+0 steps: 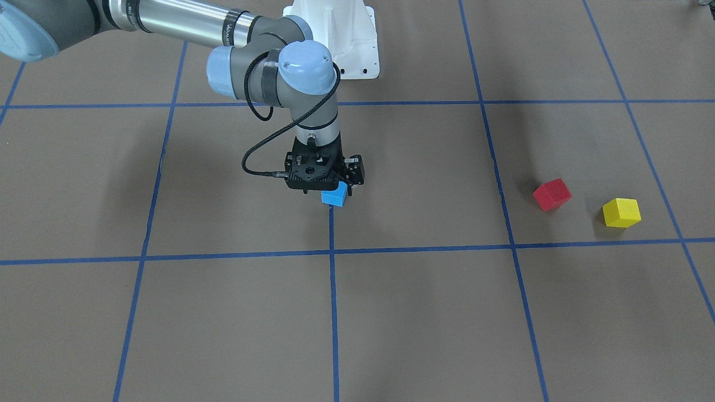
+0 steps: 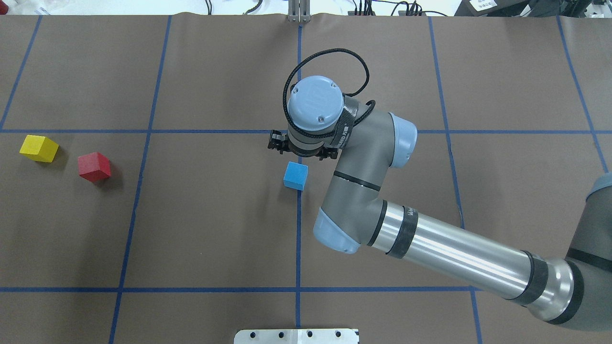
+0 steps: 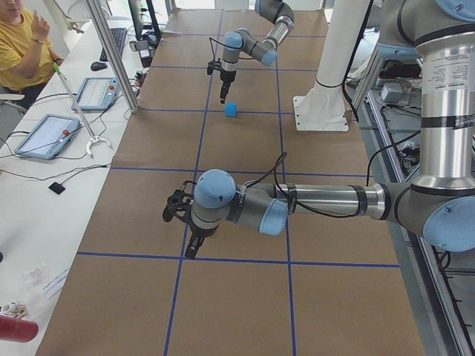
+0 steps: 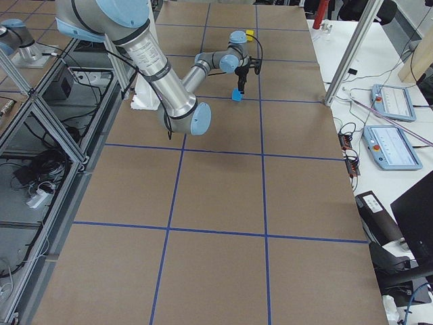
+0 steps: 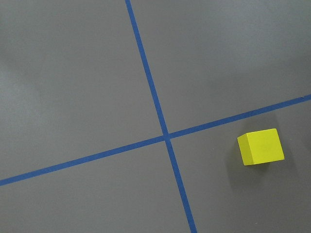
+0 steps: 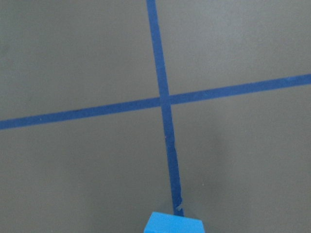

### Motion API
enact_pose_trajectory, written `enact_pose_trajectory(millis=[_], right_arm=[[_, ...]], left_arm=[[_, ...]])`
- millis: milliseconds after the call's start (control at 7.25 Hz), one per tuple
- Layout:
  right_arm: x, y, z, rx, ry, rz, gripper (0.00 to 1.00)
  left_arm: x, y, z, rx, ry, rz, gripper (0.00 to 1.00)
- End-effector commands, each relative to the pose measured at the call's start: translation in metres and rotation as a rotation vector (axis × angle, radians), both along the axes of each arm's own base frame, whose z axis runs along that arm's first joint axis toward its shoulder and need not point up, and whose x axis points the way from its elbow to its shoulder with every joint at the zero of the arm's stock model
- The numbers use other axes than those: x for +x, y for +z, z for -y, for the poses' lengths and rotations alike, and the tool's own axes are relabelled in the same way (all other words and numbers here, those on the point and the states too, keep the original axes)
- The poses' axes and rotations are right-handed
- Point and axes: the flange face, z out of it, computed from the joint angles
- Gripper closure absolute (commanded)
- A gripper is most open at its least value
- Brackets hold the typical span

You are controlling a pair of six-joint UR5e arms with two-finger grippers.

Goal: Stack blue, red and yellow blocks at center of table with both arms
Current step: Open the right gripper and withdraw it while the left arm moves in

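The blue block (image 1: 335, 196) rests on the table by the centre tape line, also in the overhead view (image 2: 295, 175) and at the bottom edge of the right wrist view (image 6: 174, 223). My right gripper (image 1: 328, 191) hangs just above and beside it with its fingers apart, holding nothing; it also shows in the overhead view (image 2: 302, 150). The red block (image 2: 94, 166) and the yellow block (image 2: 39, 148) lie close together far to the robot's left. My left gripper (image 3: 190, 248) shows only in the exterior left view; it holds nothing, but I cannot tell whether it is open or closed. Its wrist camera sees the yellow block (image 5: 261, 146).
Blue tape lines (image 2: 299, 239) grid the brown table. The white robot base (image 1: 335, 33) stands at the table's robot side. A seated operator (image 3: 18, 44) and tablets (image 3: 44, 133) are beyond the far long edge.
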Motion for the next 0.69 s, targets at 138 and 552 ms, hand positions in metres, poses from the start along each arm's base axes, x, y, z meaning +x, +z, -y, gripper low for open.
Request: enact_pose_trajectory(millis=[138,552], right_arm=[[0.228,0.058,0.078,0.084,-0.126,-0.051,0.00],[0.418,0.192,0.104,0.235,-0.310,-0.089,0.00]], left_arm=[[0.111,-0.051,0.030,-0.055,-0.025,-0.106,0.00],[0.227,-0.080,0.015,-0.373,-0.239,-0.161,0.00]])
